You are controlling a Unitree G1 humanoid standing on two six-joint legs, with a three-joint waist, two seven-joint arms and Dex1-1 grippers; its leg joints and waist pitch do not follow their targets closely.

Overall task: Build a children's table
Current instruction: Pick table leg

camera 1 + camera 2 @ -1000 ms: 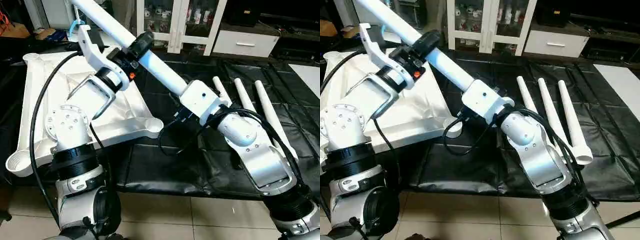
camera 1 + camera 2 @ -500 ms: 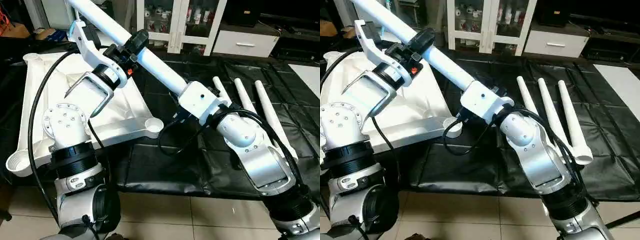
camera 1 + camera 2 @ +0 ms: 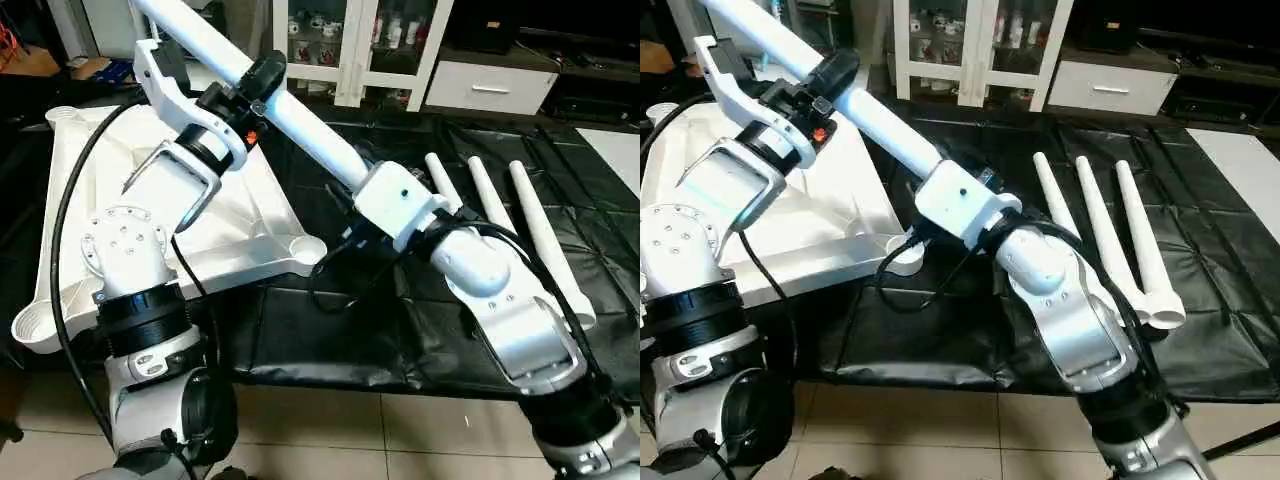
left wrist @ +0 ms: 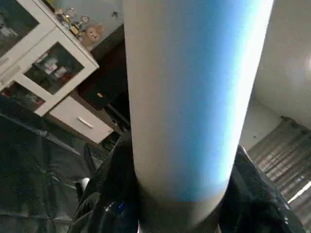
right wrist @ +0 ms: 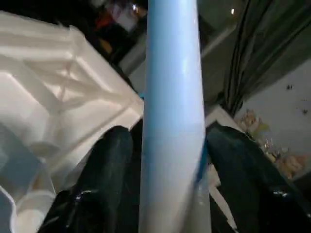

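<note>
One leg (image 3: 300,120), far end cropped

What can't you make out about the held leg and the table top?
- Held leg: upper end cut off by the eye views' top edge; lower end hidden behind the right wrist housing.
- Table top: middle ribs hidden behind the left arm in both eye views.
- Spare legs: threads too small to see.

White leg (image 3: 885,115) across both end effectors, above ribbed tabletop (image 3: 830,215).
</note>
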